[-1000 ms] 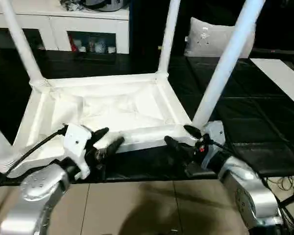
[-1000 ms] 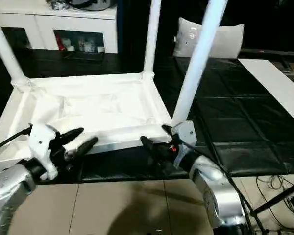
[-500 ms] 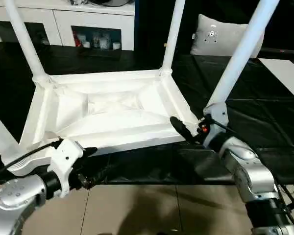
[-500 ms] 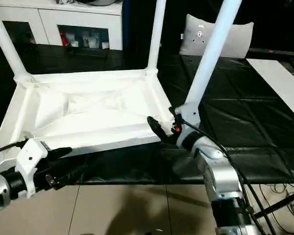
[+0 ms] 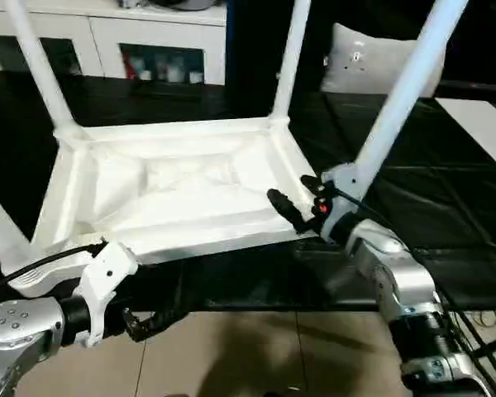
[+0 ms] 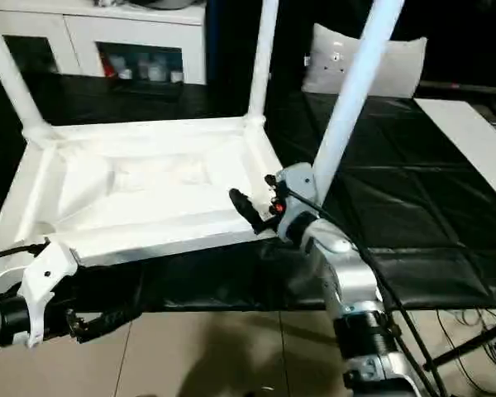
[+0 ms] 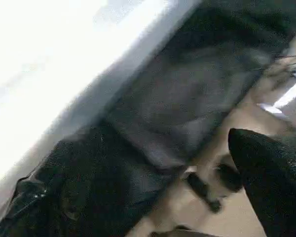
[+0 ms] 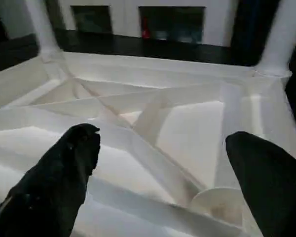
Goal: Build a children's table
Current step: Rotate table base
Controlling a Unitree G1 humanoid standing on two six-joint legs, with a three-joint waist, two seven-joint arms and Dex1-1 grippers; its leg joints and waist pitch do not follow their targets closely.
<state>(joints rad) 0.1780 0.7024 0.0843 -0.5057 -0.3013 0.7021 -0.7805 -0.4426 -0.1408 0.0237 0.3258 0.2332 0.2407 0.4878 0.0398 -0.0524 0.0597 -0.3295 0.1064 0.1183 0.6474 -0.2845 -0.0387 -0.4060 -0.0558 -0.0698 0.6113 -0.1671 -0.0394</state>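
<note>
The white children's table [image 5: 182, 186] lies upside down on a black padded surface, ribbed underside up, with long white legs [image 5: 397, 91] rising from its corners. My right gripper [image 5: 296, 194] is open at the near right corner, its fingers [image 8: 64, 168] spread over the ribbed underside beside a round corner socket [image 8: 214, 200], gripping nothing. My left gripper [image 5: 153, 318] hangs low in front of the surface's near edge, below the table's near left rim, and is open and empty. One of its black fingers [image 7: 271, 177] shows in the left wrist view, with the table's white rim [image 7: 49, 74] beyond.
A white cabinet with glass doors [image 5: 157, 41] stands at the back, with a grey pillow [image 5: 360, 62] to its right. A flat white board [image 5: 479, 124] lies at the far right on the black surface [image 5: 446, 215]. Tiled floor [image 5: 256, 356] and cables [image 5: 479, 331] lie below.
My left gripper has drawn back from the table's near rim, come down a little in front of the surface's edge and opened. My right gripper has risen over the near right corner. The camera has shifted too.
</note>
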